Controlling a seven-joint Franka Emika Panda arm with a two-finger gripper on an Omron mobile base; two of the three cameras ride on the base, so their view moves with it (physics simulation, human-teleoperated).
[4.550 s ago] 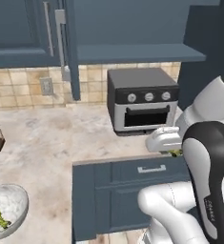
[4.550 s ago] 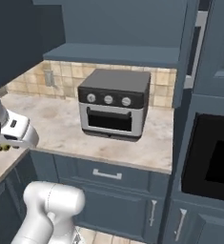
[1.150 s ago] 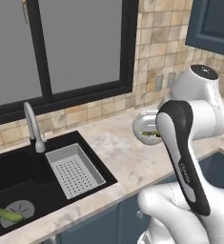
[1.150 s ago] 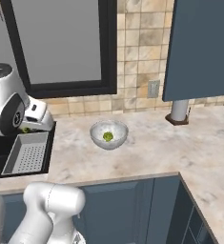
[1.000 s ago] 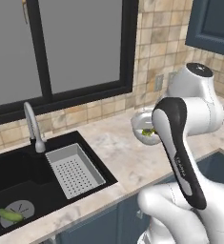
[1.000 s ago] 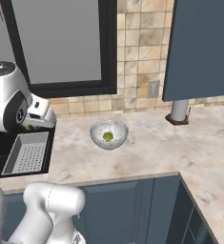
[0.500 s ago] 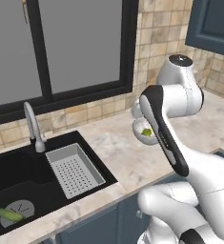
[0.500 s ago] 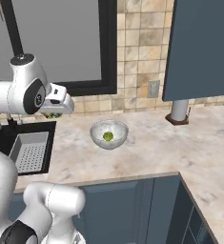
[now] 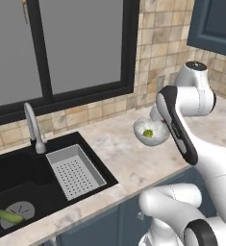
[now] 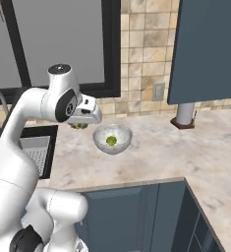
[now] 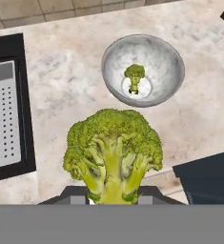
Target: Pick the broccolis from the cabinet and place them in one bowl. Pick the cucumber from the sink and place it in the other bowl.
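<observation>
My gripper [image 11: 113,195] is shut on a bumpy yellow-green broccoli [image 11: 114,150], stem between the fingertips. It hangs over the counter just short of the pale glassy bowl [image 11: 167,61], where another small broccoli [image 11: 134,76] lies. From the right base view the gripper [image 10: 79,126] hovers to the left of the bowl [image 10: 98,133], a bit above its rim, with the held broccoli [image 10: 78,126] peeking out under the hand. The cucumber [image 9: 10,217] lies in the black sink [image 9: 18,180] by the drain, far left of the bowl [image 9: 139,128].
A grey perforated tray [image 9: 76,170] sits in the sink's right part beside the curved tap [image 9: 32,127]. A grey cylinder on a dark base [image 10: 185,115] stands right of the bowl under a dark blue wall cabinet [image 10: 210,49]. A window and a tiled wall close the back.
Over the last second the arm swung the held broccoli from above the sink's edge toward the bowl. Since the oldest frames the base has driven from the oven corner to the sink.
</observation>
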